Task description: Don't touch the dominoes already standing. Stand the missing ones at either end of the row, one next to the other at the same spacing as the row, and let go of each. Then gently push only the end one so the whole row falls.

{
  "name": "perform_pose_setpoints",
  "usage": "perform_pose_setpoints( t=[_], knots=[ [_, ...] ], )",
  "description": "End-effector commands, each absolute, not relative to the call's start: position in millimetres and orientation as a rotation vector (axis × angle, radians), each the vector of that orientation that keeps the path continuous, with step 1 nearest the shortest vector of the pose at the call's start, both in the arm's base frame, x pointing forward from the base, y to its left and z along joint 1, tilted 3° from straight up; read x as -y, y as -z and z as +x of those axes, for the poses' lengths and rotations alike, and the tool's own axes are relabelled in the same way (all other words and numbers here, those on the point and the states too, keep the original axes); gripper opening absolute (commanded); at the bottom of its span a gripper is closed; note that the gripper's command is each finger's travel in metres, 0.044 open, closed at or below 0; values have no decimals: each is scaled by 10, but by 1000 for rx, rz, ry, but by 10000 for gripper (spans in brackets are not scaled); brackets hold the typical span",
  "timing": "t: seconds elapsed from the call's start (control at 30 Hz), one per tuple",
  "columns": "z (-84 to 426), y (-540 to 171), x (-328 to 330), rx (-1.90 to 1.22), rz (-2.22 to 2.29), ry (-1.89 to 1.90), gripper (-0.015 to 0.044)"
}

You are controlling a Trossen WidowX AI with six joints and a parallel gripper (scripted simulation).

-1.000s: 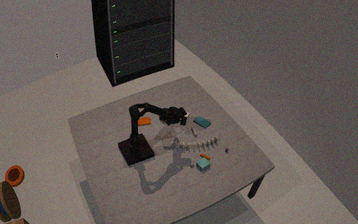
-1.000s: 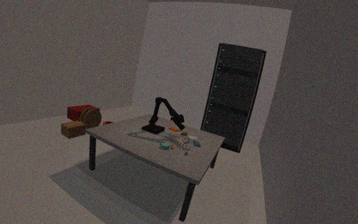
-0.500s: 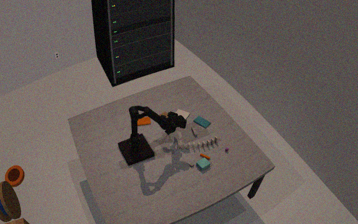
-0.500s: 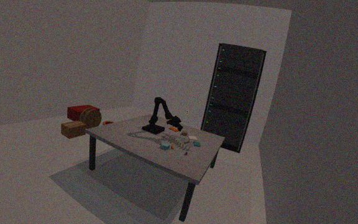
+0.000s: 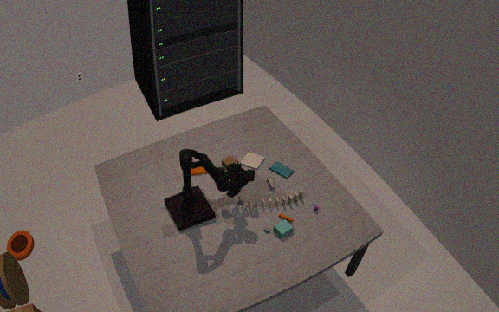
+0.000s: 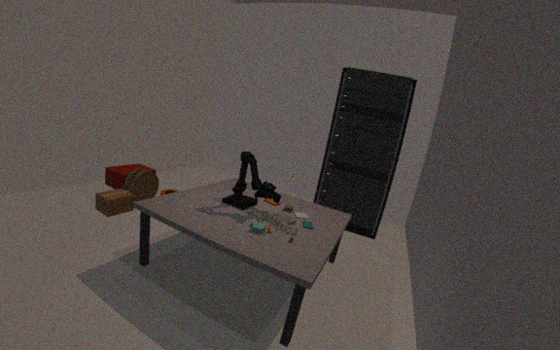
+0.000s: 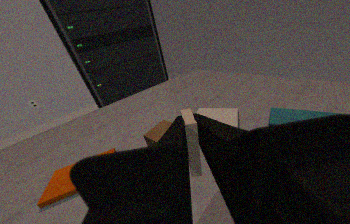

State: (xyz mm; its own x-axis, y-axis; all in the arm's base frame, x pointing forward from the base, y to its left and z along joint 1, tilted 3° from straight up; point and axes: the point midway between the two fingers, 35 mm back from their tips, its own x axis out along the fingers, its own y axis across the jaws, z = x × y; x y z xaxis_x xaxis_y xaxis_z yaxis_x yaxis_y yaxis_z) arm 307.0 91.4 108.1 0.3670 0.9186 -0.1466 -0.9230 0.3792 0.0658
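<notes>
A row of several pale dominoes (image 5: 276,203) (image 6: 280,224) stands upright on the table, right of the arm's base in the top view. Its end nearest the arm is in shadow. Another pale domino (image 5: 270,183) lies separately behind the row. My gripper (image 5: 241,171) (image 7: 187,120) is raised above the table, behind the near end of the row, and tilted so that the wrist view looks across to the rack. It is shut on a pale domino (image 7: 193,147), which shows between the dark fingers. The held domino cannot be made out in the top and exterior views.
Behind the row are an orange slab (image 5: 197,171) (image 7: 58,185), a brown block (image 5: 230,160) (image 7: 157,131), a white slab (image 5: 254,160) (image 7: 221,116) and a teal slab (image 5: 281,170) (image 7: 296,116). In front are an orange stick (image 5: 286,217) and a turquoise box (image 5: 283,228). A small purple object (image 5: 315,209) is beyond the far end.
</notes>
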Motion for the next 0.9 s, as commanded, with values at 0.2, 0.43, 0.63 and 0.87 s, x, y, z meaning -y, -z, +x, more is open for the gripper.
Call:
perform_pose_setpoints(
  t=[0.2,0.43,0.63,0.87],
  knots=[
    [2759,-1138,-837,-42,-20,-1247,21],
    [2759,-1138,-837,-42,-20,-1247,21],
    [2759,-1138,-837,-42,-20,-1247,21],
    [2778,-1081,-834,-42,-21,-1247,21]
  ],
)
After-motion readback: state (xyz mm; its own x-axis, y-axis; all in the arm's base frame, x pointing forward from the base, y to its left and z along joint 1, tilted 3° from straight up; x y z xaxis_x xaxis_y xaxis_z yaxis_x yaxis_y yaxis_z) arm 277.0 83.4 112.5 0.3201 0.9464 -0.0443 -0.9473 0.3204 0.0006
